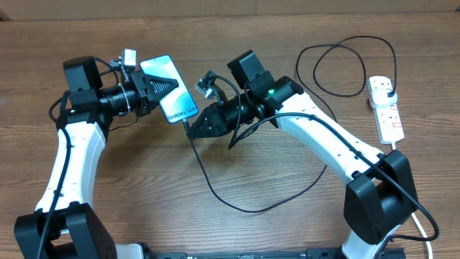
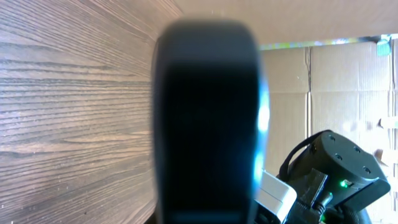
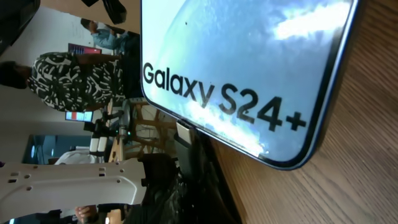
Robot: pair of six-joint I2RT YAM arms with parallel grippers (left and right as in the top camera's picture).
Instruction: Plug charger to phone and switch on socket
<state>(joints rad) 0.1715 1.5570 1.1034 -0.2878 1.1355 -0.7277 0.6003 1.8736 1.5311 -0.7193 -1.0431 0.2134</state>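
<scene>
The phone [image 1: 171,90], with its cyan screen up, is lifted off the table, and my left gripper [image 1: 159,85] is shut on its side. In the left wrist view the phone [image 2: 205,124] is a dark blur that hides the fingers. My right gripper [image 1: 191,129] is shut on the connector tip of the charger [image 1: 215,193], right at the phone's lower end. In the right wrist view the tip [image 3: 184,132] meets the edge of the phone [image 3: 249,56]; I cannot tell if it is inserted. The black cable loops right to a plug [image 1: 388,91] in the socket [image 1: 386,108].
The cable's slack lies on the wooden table in front of the right arm and in a loop [image 1: 338,68] at the back right. The socket's thick white cord [image 1: 425,229] runs off the front right edge. Cardboard boxes [image 2: 336,87] stand beyond the table.
</scene>
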